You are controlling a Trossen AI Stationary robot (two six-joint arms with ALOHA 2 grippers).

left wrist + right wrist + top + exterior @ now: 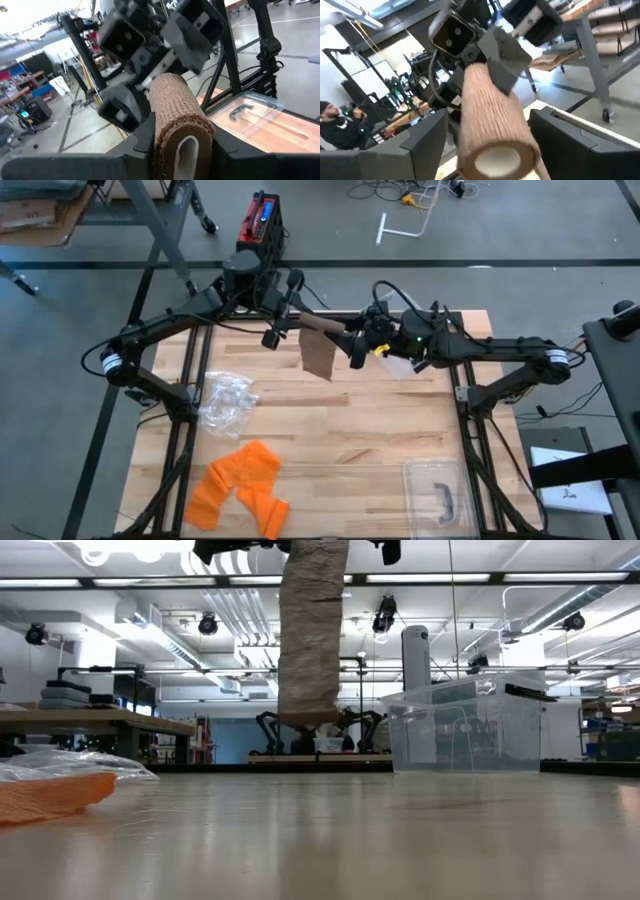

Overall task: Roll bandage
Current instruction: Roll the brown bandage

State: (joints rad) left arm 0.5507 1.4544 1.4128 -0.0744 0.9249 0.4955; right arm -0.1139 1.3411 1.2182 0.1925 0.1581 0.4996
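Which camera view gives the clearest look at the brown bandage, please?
The left wrist view: the bandage is large in the lower middle of the frame, its woven roll pinched in the left tool. The right wrist view shows the roll's end. The low view shows only the strip hanging; the high view shows it small, between both arms.

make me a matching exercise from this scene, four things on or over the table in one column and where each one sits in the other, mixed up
Things:
1. brown bandage
2. orange bandage
3. clear lidded box
4. crumpled clear plastic bag

Places:
A. lying flat at the table's near left corner
B. standing at the table's near right corner
C. held up between the left gripper and right gripper, its tail hanging down
D. on the left side of the table, just beyond the orange strip

Pairs: 1-C, 2-A, 3-B, 4-D
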